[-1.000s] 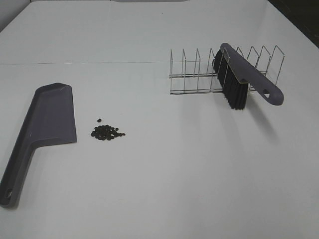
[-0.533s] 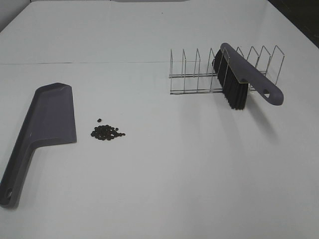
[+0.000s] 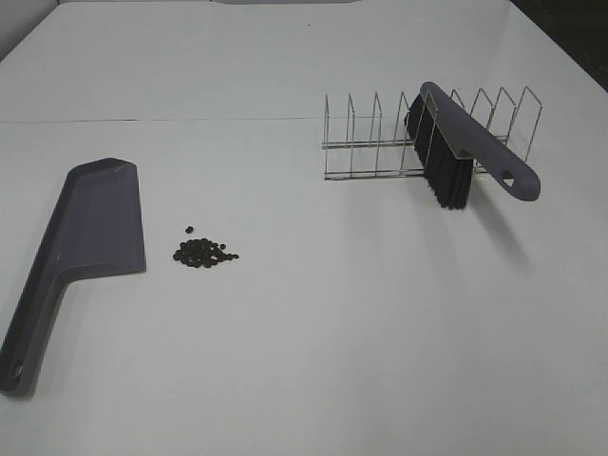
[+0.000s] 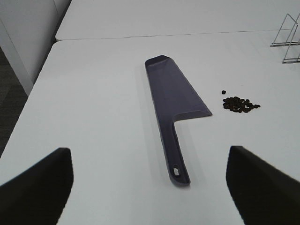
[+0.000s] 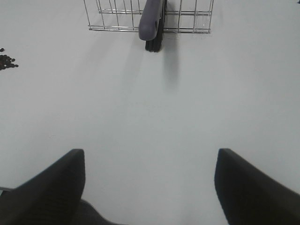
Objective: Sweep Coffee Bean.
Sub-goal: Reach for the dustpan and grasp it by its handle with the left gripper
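A small cluster of dark coffee beans (image 3: 203,252) lies on the white table, just right of a purple dustpan (image 3: 85,242). A purple brush with black bristles (image 3: 451,157) rests tilted in a wire rack (image 3: 380,142) at the back right. Neither gripper shows in the exterior high view. In the left wrist view the left gripper (image 4: 150,180) is open and empty, short of the dustpan (image 4: 174,101), with the beans (image 4: 240,104) beside the pan. In the right wrist view the right gripper (image 5: 150,185) is open and empty, well back from the brush (image 5: 153,21); the beans (image 5: 6,61) lie at the frame's edge.
A seam between two white tabletops (image 3: 161,120) runs across behind the dustpan. In the left wrist view the table's side edge (image 4: 40,77) drops off to a dark floor. The wire rack has several upright dividers.
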Tool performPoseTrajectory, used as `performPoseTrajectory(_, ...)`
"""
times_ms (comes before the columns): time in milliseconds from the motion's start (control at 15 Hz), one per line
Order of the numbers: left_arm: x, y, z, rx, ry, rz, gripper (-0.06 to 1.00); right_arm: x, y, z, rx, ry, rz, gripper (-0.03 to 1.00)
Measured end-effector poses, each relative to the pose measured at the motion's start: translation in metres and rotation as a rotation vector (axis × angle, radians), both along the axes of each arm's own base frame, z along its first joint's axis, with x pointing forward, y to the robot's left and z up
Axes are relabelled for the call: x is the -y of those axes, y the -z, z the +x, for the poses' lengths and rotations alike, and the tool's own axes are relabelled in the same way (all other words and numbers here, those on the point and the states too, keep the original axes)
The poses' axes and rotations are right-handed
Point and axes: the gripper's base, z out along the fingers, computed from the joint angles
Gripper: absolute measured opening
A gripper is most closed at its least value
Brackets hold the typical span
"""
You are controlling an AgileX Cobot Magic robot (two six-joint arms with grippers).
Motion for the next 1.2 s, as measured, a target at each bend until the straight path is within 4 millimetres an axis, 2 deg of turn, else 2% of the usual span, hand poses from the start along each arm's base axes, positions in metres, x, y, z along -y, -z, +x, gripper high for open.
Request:
performPoseTrajectory(400, 0.000, 0.000, 0.001, -0.007, -0.001, -0.002, 0.81, 0.000, 0.000, 0.000, 0.000, 0.000, 0.000, 0.72)
performPoseTrajectory(600, -0.001, -0.001, 0.012, -0.074, -0.002, -0.009, 0.81, 0.000, 0.000, 0.000, 0.000, 0.000, 0.000, 0.72)
performPoseTrajectory(867, -0.003, -0.015, 0.036, -0.142, -0.009, -0.021, 0.81, 0.000, 0.000, 0.000, 0.000, 0.000, 0.000, 0.72)
performPoseTrajectory(1200, -0.008, -0.010, 0.085, -0.284, -0.048, -0.071, 0.81, 0.000, 0.000, 0.000, 0.000, 0.000, 0.000, 0.72)
